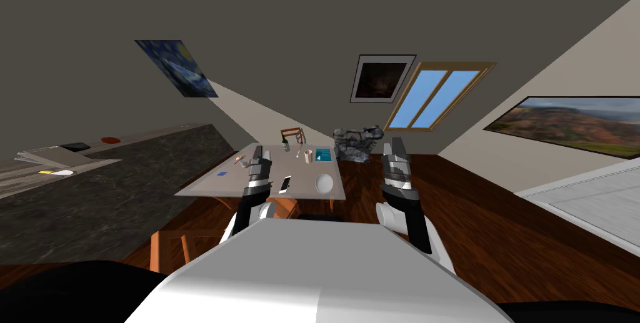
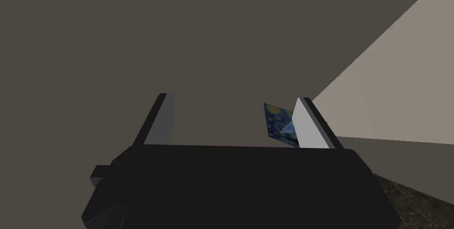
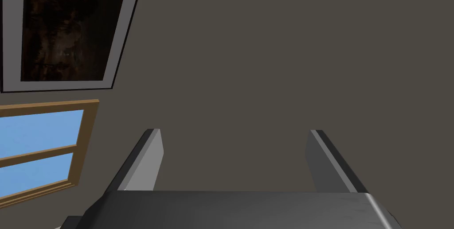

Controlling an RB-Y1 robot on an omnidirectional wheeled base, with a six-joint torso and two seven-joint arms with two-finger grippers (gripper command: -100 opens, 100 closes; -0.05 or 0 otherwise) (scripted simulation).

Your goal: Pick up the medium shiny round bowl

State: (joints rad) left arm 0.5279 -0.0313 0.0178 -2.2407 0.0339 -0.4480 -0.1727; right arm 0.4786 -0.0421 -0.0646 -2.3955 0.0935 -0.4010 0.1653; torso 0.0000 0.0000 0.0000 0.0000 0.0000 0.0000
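Two grippers are raised, fingers spread wide. The left gripper (image 1: pixel 257 163) hangs over the table (image 1: pixel 201 189). The pale round bowl (image 1: pixel 324 183) sits near its front right corner. The right gripper (image 1: pixel 395 145), off the edge, looks better placed to reach over, drop squarely onto the rim, then close.

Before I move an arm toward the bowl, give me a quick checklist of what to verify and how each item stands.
1. Bowl located: ok. The white round bowl sits near the table's near right corner.
2. Left gripper open and empty: ok.
3. Right gripper open and empty: ok.
4. A gripper aimed at the bowl: not ok. Both wrist views face the wall.
5. Room around the bowl: ok. The phone lies apart from it.
6. Bowl within reach from here: cannot tell.
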